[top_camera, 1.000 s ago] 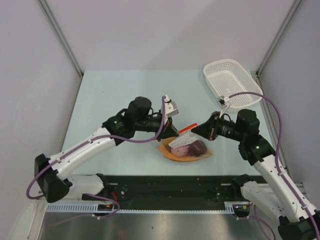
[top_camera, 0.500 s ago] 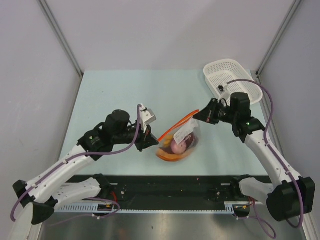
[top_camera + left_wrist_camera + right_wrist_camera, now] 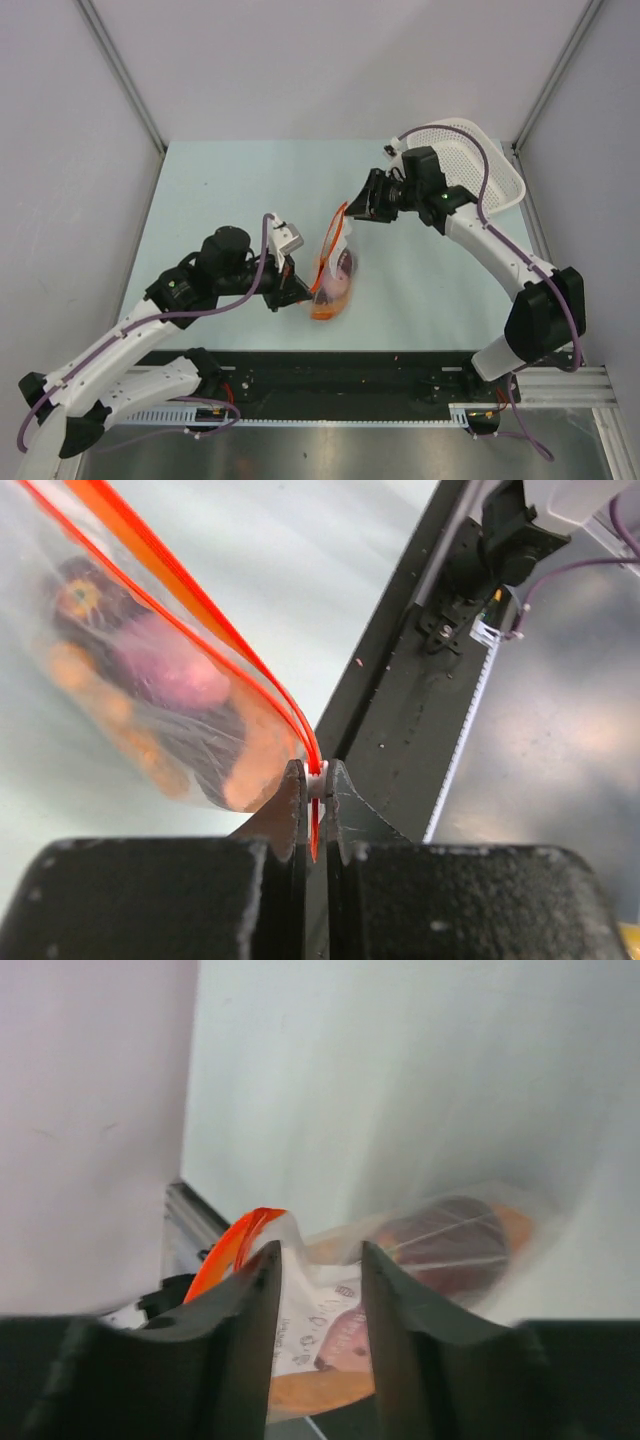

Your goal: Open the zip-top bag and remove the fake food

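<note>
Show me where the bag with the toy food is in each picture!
Top external: zip-top bag in the middle.
Left wrist: zip-top bag upper left, left fingers pinching its corner.
Right wrist: zip-top bag lower middle.
Shared landmark: its red-orange zip strip.

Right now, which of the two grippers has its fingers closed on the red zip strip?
The left gripper: its fingers pinch the end of the zip strip. The right gripper has its fingers apart, the zip-top bag between them.
</note>
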### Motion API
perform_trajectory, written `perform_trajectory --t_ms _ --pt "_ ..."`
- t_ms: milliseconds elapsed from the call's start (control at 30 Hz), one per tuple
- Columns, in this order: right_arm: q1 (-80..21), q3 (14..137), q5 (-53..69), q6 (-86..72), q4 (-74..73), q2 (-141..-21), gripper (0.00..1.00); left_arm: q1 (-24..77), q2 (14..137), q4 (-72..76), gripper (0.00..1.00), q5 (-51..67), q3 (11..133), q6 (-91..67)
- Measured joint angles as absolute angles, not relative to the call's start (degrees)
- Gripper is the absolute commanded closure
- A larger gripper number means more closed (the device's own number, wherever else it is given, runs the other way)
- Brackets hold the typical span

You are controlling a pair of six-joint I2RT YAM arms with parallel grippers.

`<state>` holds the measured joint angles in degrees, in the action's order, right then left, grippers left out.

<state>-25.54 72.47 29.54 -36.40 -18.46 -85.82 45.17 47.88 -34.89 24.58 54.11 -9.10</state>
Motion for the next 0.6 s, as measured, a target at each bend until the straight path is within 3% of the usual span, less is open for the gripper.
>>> perform_trajectory --t_ms 33,67,133,233,367,500,600 --pt "-25.6 75.1 28.2 -36.2 -21.7 -87.2 0.45 45.2 48.6 -34.6 1.00 25.5 54.1 -9.2" --pt "-25.6 77.5 27.0 -36.0 -25.0 -88.1 0.28 45.2 49.6 -34.2 1.00 26.3 54.1 -9.6" --pt "-25.5 80.0 25.3 -36.0 -30.3 -88.4 0.19 45.2 51.9 -32.4 1.00 28.1 54.1 -10.3" --pt "-25.3 80.5 23.2 -36.8 -38.4 -86.7 0.19 45.2 55.0 -29.4 1.00 30.2 54.1 -11.7" --pt "-25.4 76.2 23.1 -39.4 -44.0 -81.9 0.26 45.2 57.5 -26.0 1.00 32.1 54.5 -13.2" --pt "-27.4 72.4 22.5 -43.5 -44.9 -74.9 0.35 45.2 58.2 -24.5 1.00 33.5 54.9 -13.8" --pt "-29.6 73.0 21.3 -44.8 -43.6 -73.0 0.36 45.2 58.1 -24.5 1.00 33.7 54.9 -14.0"
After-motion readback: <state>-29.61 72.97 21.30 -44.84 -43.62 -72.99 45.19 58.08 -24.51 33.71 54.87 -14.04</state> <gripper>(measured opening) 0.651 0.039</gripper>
